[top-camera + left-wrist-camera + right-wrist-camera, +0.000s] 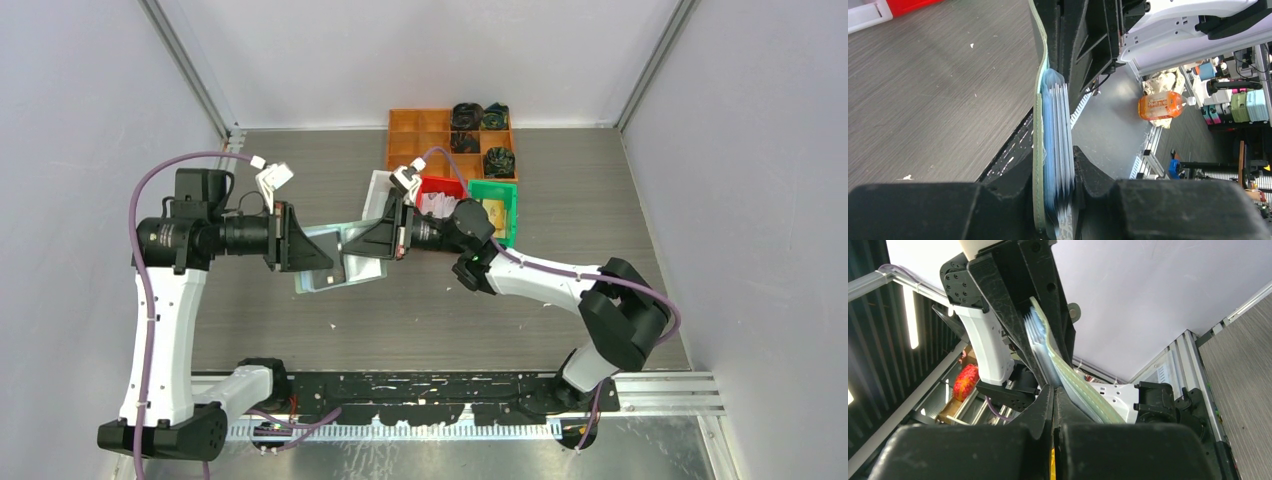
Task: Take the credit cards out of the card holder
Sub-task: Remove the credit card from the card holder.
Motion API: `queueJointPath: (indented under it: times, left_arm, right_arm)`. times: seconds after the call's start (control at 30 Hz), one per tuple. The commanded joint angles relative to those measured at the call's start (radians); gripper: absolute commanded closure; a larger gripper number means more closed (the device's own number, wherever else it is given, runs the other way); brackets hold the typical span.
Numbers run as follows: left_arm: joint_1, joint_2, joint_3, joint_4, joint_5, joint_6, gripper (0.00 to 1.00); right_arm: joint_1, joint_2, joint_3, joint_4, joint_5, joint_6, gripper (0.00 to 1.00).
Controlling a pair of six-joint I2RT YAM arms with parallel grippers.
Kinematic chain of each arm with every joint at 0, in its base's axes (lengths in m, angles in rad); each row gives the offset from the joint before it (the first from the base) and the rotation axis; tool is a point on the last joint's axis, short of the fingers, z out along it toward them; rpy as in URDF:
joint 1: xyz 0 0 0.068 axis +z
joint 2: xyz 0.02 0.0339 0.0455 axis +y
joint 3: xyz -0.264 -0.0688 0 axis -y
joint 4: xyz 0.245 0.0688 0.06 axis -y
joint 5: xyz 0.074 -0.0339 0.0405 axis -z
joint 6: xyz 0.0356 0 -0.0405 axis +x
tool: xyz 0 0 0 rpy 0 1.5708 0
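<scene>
Fingers [1098, 185] of the left hand [1054, 170] are closed firmly on a small, flat, pale sage-green folding card holder [1038, 125], seen edge-on from the wrist. The grip crosses the near end, squeezing the green cover and a fat stack of light bluish clear pockets [1055, 120] together. It looks like an anchoring hold, meant to keep the card holder steady while something is drawn from the other end.

The card holder runs straight away from this hand. It appears lifted off the grey wood-grain desk [300, 330] rather than lying on it, which leaves both faces reachable.

At its far end the right hand [1053, 395] meets it head-on. Its fingers are pressed almost together on something thin among the pockets, and the green cover passes along the outside of one finger. Whether that thin thing is a card or only a pocket leaf cannot be told. The credit cards themselves cannot be picked out from the wrists; from above, a dark one shows through a clear pocket.

Beyond the right hand, on the desk, sit a red plastic bin [445, 183] and a green plastic bin [478, 190], probably there to receive things. Past them is an orange compartment tray [420, 122] holding dark fabric bundles [465, 115].
</scene>
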State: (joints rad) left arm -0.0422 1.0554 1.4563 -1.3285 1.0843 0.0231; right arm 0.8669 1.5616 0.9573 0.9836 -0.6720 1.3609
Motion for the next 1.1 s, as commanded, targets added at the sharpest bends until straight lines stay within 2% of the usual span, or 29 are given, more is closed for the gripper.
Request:
queueJointPath:
  times: [0.0, 0.07, 0.1, 0.13, 0.23, 0.6, 0.7, 0.77, 0.97, 1.07]
  left_arm:
    - [-0.002, -0.032, 0.029, 0.032, 0.095, 0.016, 0.84]
    - [-0.002, -0.034, 0.026, 0.039, 0.091, 0.008, 0.89]
    - [-0.002, -0.036, 0.025, 0.043, 0.088, 0.005, 0.9]
    - [-0.002, -0.036, 0.024, 0.046, 0.084, 0.002, 0.91]
    - [-0.002, -0.037, 0.017, 0.069, 0.068, -0.018, 0.92]
    - [-0.002, -0.074, -0.031, 0.223, -0.006, -0.178, 0.93]
    - [-0.002, -0.082, -0.053, 0.25, -0.019, -0.201, 0.88]
    - [-0.002, -0.083, -0.059, 0.254, -0.026, -0.205, 0.84]
    - [-0.002, -0.073, -0.049, 0.234, -0.022, -0.197, 0.75]
    - [-0.002, -0.068, -0.044, 0.22, -0.002, -0.196, 0.71]
  right_arm:
    - [-0.007, -0.038, -0.026, 0.04, 0.031, -0.019, 0.99]
    - [-0.005, -0.038, -0.03, 0.047, 0.029, -0.019, 0.97]
    - [-0.003, -0.038, -0.033, 0.051, 0.03, -0.018, 0.87]
    - [0.0, -0.041, -0.034, 0.056, 0.031, -0.021, 0.82]
    - [0.019, -0.048, -0.026, 0.058, 0.029, -0.04, 0.77]
    - [0.075, -0.051, 0.02, -0.035, 0.028, -0.129, 0.74]
    - [0.085, -0.045, 0.05, -0.091, 0.04, -0.164, 0.73]
    - [0.088, -0.04, 0.064, -0.102, 0.044, -0.168, 0.75]
    - [0.085, -0.059, 0.047, -0.077, 0.056, -0.181, 0.99]
    - [0.061, -0.084, -0.023, 0.031, 0.075, -0.149, 0.99]
